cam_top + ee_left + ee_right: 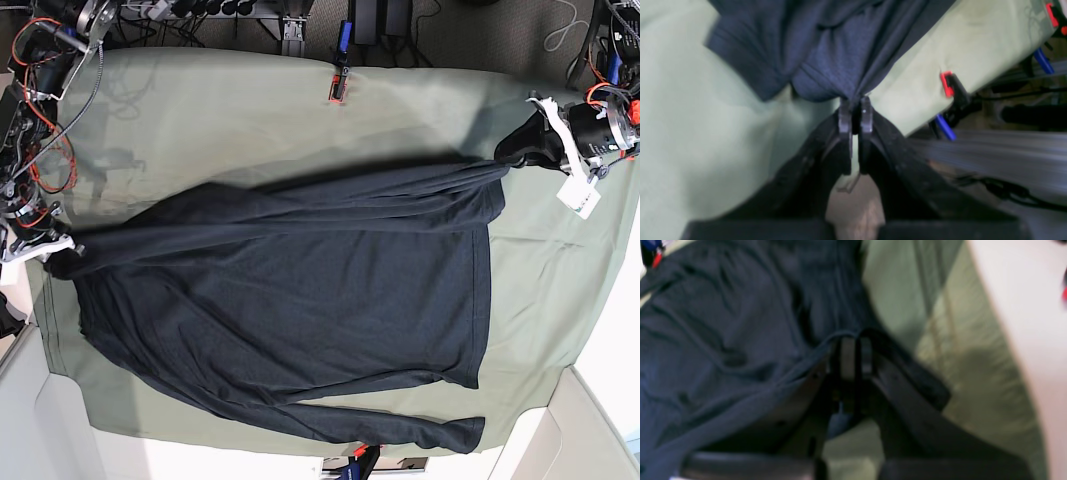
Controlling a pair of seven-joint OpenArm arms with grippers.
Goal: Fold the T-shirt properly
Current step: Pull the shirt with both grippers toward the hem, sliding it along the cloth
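Note:
The dark navy T-shirt [300,290] lies spread across the sage-green cloth, with one long sleeve along its lower edge. My left gripper [508,155] is at the right side of the base view, shut on a bunched corner of the shirt. In the left wrist view the gripper [856,103] pinches gathered navy fabric [826,66]. My right gripper [62,262] is at the left side of the base view, shut on the shirt's edge. In the right wrist view the gripper [855,343] grips the shirt's hem [723,340].
The sage-green cloth [220,120] covers the table. A red and black clamp [338,90] holds it at the far edge, and another clamp [355,465] at the near edge. A clamp [948,85] also shows in the left wrist view. Red cables [40,60] hang at the upper left.

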